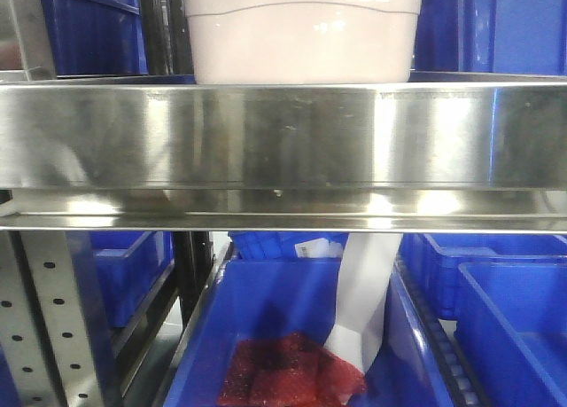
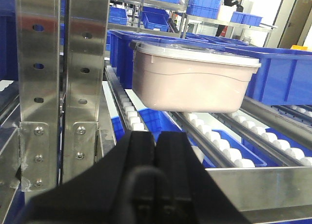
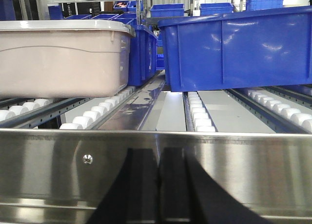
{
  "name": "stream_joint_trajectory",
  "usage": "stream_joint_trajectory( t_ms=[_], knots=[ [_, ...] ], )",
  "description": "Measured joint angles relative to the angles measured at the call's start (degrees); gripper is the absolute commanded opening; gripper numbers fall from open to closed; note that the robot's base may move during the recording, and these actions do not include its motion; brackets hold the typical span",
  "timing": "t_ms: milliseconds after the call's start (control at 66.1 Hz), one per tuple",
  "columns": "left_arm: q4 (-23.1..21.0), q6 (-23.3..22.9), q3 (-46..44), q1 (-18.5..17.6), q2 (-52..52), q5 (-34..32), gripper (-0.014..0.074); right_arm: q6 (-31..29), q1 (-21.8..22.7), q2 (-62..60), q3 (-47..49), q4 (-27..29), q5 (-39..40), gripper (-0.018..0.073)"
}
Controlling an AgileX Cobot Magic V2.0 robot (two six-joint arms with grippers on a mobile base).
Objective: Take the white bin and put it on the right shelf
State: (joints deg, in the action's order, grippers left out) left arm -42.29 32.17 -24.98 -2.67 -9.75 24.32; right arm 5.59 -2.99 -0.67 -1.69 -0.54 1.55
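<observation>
Exterior front view: one white bin sits at 12 o'clock on the right shelf, just behind the broad steel lip; blue bins flank it at 10 and 2 o'clock, and three or more lie on the level beneath, one holding a red bundle and a white bag. No claw shows here

Left wrist view: the same bin, lid on, rests on white rollers at 1 o'clock from the left claw, well apart from it; the two black fingers are pressed together, gripping nothing. Two perforated uprights stand at 10 o'clock. The rigid, glossy tub looks slippery and too wide for one claw; its weight cannot be judged, as the contents are hidden. The projecting rim under the lid seems the best hold, one claw at each side

Right wrist view: the bin lies at 10 o'clock, one large blue bin at 1 o'clock. The right claw appears only as a dark shape on the lip, fingers seemingly closed together, empty. Already on the shelf, the bin looks placed
</observation>
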Motion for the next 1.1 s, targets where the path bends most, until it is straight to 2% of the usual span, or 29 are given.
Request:
stream_joint_trajectory(
  t_ms=[317, 393, 514, 574, 620, 650, 771, 831, 983, 1104],
  knots=[
    [0.59, 0.0, 0.04, 0.0, 0.0, -0.27, -0.0117, 0.0, 0.0, 0.0, 0.0, 0.0, 0.0, 0.0031],
    [0.95, 0.0, 0.17, 0.0, 0.0, -2.32, -0.0117, 0.0, 0.0, 0.0, 0.0, 0.0, 0.0, 0.0031],
    [-2.18, 0.0, 0.26, 0.0, 0.0, -7.88, -0.0117, 0.0, 0.0, 0.0, 0.0, 0.0, 0.0, 0.0031],
    [-2.55, -1.67, 0.26, 0.0, 0.0, -10.89, -0.0117, 0.0, 0.0, 0.0, 0.0, 0.0, 0.0, 0.0031],
    [0.36, -5.59, 0.26, 0.0, 0.0, -12.61, -0.0117, 0.0, 0.0, 0.0, 0.0, 0.0, 0.0, 0.0031],
    [3.36, -9.87, 0.26, 0.0, 0.0, -13.36, -0.0117, 0.0, 0.0, 0.0, 0.0, 0.0, 0.0, 0.0031],
    [21.88, -27.95, 1.13, 0.0, 0.0, -13.24, -0.0117, 0.0, 0.0, 0.0, 0.0, 0.0, 0.0, 0.0031],
    [28.68, -32.48, 2.6, 0.0, 0.0, -13.24, -0.0117, 0.0, 0.0, 0.0, 0.0, 0.0, 0.0, 0.0031],
    [36.01, -35.69, 8.6, -0.39, 1.22, -17.16, -0.0117, 0.0, 0.0, 0.0, 0.0, 0.0, 0.0, 0.0031],
    [38.5, -36.06, 14.28, -2.66, 4.95, -19.69, -0.0117, 0.0, 0.0, 0.0, 0.0, 0.0, 0.0, 0.0031]
  ],
)
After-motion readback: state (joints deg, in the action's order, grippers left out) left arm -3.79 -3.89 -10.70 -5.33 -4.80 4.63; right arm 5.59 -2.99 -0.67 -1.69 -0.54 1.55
